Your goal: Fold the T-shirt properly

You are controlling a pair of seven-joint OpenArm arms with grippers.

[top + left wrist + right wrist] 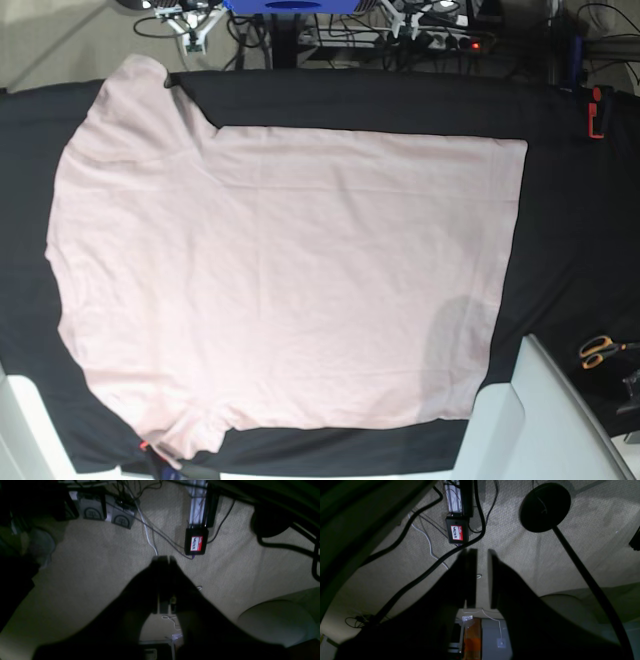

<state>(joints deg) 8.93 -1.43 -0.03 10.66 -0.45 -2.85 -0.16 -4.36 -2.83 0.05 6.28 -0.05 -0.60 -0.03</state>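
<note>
The pale pink T-shirt lies spread flat on the black table covering in the base view, sleeves toward the left and hem toward the right. Both grippers show at the top edge of that view; white arm parts appear at the bottom right and bottom left. In the left wrist view my left gripper is shut, fingertips together, holding nothing, over beige carpet. My right gripper has a narrow gap between its fingers, with nothing in it, also over carpet. No cloth appears in either wrist view.
Orange-handled scissors lie on the table's right side and a red clamp sits at its far right edge. On the floor are cables, a black box with a red label and a round black stand base.
</note>
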